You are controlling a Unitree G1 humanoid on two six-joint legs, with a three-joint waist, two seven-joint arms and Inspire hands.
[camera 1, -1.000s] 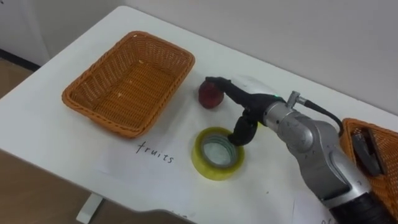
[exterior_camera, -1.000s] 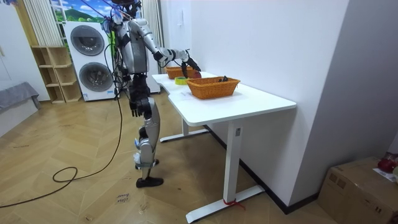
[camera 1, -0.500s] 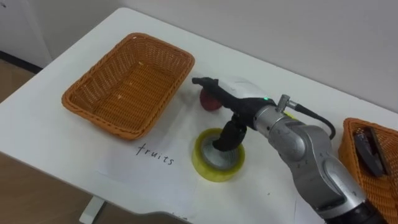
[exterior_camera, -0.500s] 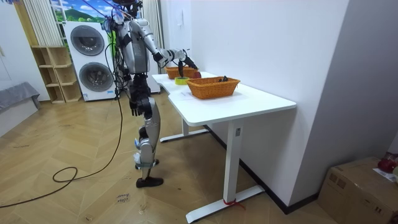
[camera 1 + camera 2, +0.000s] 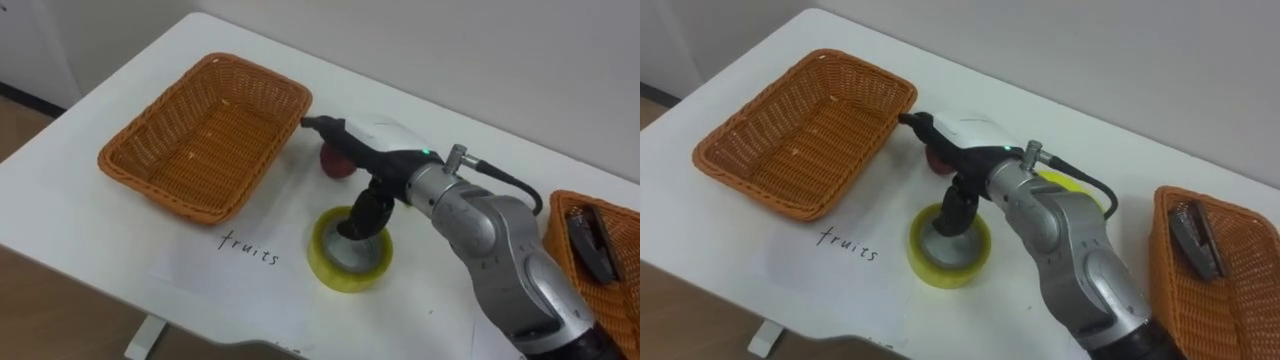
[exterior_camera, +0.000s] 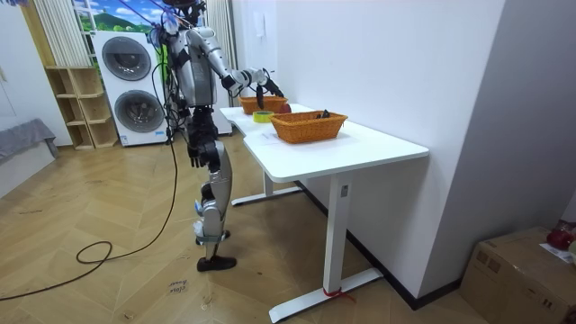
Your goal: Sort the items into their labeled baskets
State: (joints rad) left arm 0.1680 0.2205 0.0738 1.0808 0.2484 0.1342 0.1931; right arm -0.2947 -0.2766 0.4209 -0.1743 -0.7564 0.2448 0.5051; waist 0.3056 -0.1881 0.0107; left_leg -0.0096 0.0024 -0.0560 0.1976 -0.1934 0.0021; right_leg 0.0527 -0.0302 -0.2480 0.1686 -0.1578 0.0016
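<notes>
Shifted since a second ago: we log the right hand [image 5: 383, 156] further toward the robot's left. Its fingertips are now at the left basket's right rim, and its thumb has gone from the tape's right rim to the core.

- Table [image 5: 90, 235]: white. We note the robot standing at its long side in the room view, right arm stretched out over the top.
- Left basket [image 5: 160, 192]: wicker, nothing in it, on the table's left part.
- Right basket [image 5: 556, 228]: wicker, at the right edge, well apart from the first.
- Right hand: fingers straight and spread out flat above the apple, gripping nothing; thumb pointing down into the tape's hole.
- Tape [image 5: 325, 266]: yellow roll, flat on the table, between the baskets.
- Apple [image 5: 334, 166]: red, on the table just behind the tape, near the left basket, partly under the fingers.
- Dark tool [image 5: 590, 246]: lies in the right basket; we cannot tell its kind.
- Writing [image 5: 250, 246]: a hand-written word before the left basket.
</notes>
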